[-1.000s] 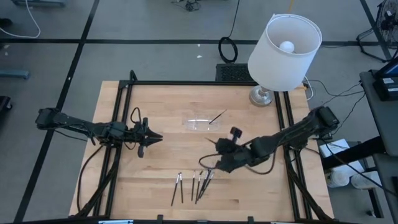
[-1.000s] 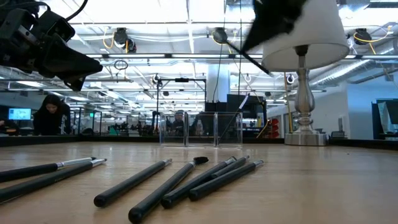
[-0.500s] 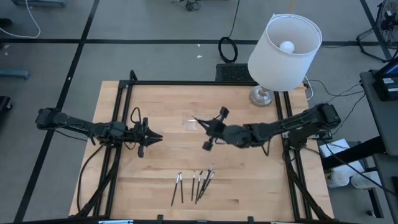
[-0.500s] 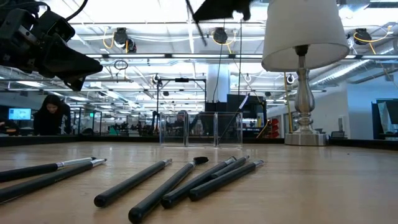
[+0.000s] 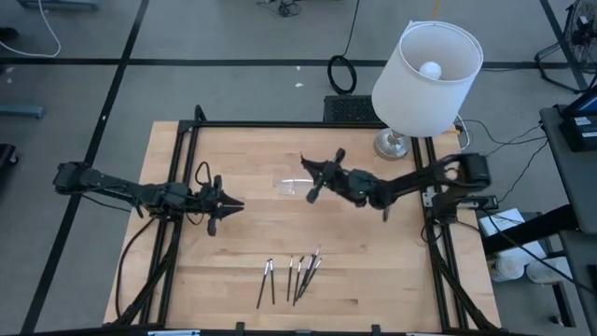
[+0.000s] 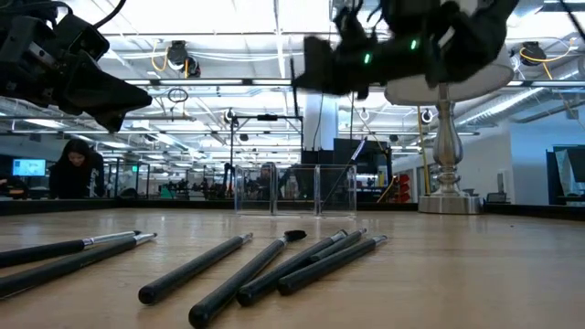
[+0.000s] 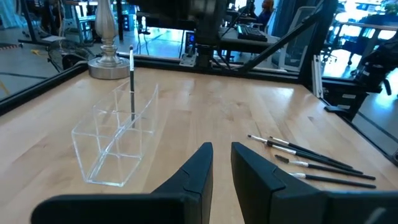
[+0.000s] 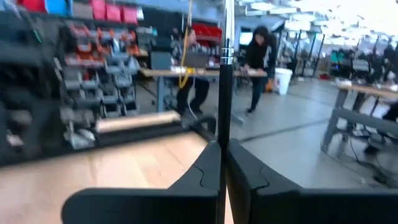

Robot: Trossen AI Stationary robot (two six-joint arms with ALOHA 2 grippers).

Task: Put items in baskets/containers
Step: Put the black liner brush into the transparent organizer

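A clear tray [image 5: 295, 184] [image 7: 118, 140] sits mid-table. One dark brush [image 7: 132, 87] stands in it, leaning on a wall. Several more brushes [image 5: 294, 275] [image 6: 274, 265] lie flat near the table's near edge. My right gripper [image 5: 308, 168] [image 8: 222, 152] hovers over the tray's far right end, shut on a brush [image 8: 224, 74]. At the table's left, my left gripper [image 5: 238, 203] [image 7: 221, 155] hangs above the wood. Its fingers stand a little apart with nothing between them. My right gripper pinches the brush's dark shaft [image 8: 222, 124] between its two fingers. The fingers come about level from the table's right and lie across the brush. The brush stands upright above them, lifted clear; what lies below the fingers is hidden.
A lamp with a white shade [image 5: 427, 75] and a metal base [image 6: 445, 196] stands at the far right corner. Black rails [image 5: 177, 168] run along the table's left, right and far sides. Bare wood lies between the tray and the loose brushes.
My right gripper has carried its brush from above the loose brushes toward the far edge, to the tray. It has risen a little. It has tipped from pointing down to about level, pointing toward the table's left, so the brush now stands upright.
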